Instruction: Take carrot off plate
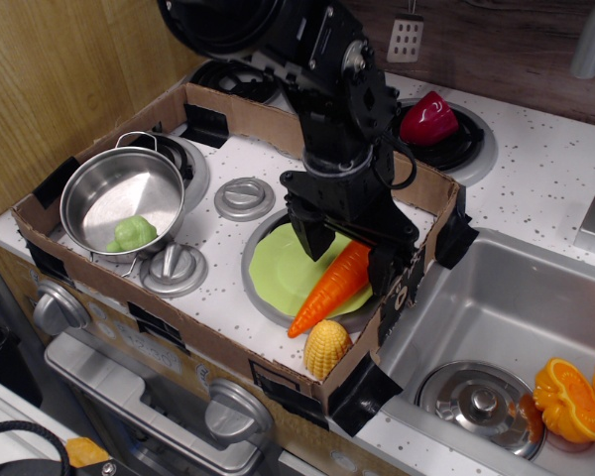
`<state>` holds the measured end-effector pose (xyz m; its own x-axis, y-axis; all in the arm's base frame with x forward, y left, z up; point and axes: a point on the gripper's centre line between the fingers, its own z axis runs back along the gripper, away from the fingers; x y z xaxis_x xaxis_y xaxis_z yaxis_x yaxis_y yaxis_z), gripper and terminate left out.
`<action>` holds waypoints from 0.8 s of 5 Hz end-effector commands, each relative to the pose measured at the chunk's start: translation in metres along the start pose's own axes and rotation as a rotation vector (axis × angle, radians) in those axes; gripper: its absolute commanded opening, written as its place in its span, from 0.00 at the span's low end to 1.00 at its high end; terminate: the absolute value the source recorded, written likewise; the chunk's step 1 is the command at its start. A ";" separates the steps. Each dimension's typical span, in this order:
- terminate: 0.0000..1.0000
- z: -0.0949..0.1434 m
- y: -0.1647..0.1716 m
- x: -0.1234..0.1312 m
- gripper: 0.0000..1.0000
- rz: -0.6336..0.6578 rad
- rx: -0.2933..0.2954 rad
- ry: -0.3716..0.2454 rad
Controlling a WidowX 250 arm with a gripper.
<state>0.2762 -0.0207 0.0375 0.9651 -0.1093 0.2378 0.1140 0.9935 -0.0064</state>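
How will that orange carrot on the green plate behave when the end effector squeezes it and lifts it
The carrot looks like glossy moulded plastic, so it is probably stiff, light and somewhat slippery. Its rounded, tapered body may squirt or roll sideways if the end effector, open astride its thick end, closes off-centre. Its tip overhangs the plate rim, so it could pivot when nudged.

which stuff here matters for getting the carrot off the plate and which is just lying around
Part of the job:
carrot
plate
hand, open, straddling the carrot's thick end

Just lying about:
corn
steel pot with a green toy
red pepper
orange halves in the sink
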 end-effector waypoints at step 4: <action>0.00 0.016 0.006 0.009 0.00 0.036 -0.044 0.029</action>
<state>0.2747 -0.0186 0.0415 0.9862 -0.0810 0.1442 0.0909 0.9938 -0.0635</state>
